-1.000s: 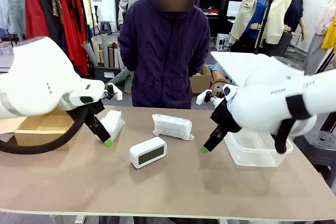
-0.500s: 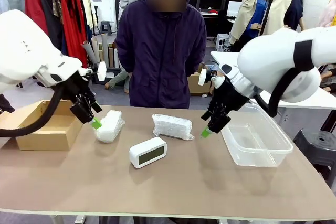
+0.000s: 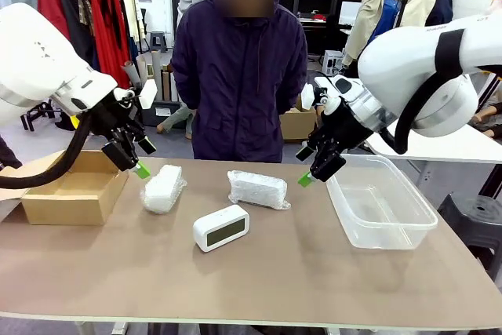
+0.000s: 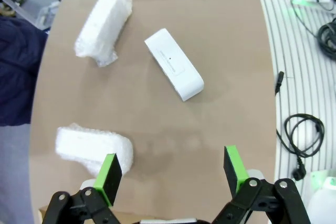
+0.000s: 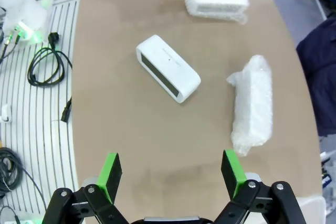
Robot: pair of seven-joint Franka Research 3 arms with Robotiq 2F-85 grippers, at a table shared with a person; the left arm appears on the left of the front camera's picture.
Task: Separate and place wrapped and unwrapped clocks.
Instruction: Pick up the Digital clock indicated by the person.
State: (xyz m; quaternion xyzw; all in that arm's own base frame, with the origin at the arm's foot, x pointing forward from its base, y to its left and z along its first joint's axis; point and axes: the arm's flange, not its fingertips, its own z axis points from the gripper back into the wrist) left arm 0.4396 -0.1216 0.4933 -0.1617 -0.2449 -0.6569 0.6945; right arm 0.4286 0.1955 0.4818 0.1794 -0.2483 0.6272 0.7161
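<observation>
Two bubble-wrapped clocks lie at the far side of the table, one at the left (image 3: 162,188) and one in the middle (image 3: 257,189). The bare white clock (image 3: 221,227) with a grey-green screen stands in front of them. My left gripper (image 3: 140,168) hangs open just above and left of the left wrapped clock, holding nothing. In the left wrist view my left gripper (image 4: 172,166) sits above the near wrapped clock (image 4: 94,150), with the bare clock (image 4: 174,64) beyond. My right gripper (image 3: 306,180) is open and empty, to the right of the middle wrapped clock (image 5: 253,103), with the bare clock (image 5: 168,74) ahead.
An open cardboard box (image 3: 74,186) stands at the table's left end and a clear plastic bin (image 3: 380,202) at the right. A person in a dark jacket (image 3: 239,76) stands at the far edge. Cables lie on the floor (image 5: 47,72).
Both arms have lifted and drawn back from the table's middle, the left up and to the left, the right upward. Both grippers stay open; the clocks have not moved.
</observation>
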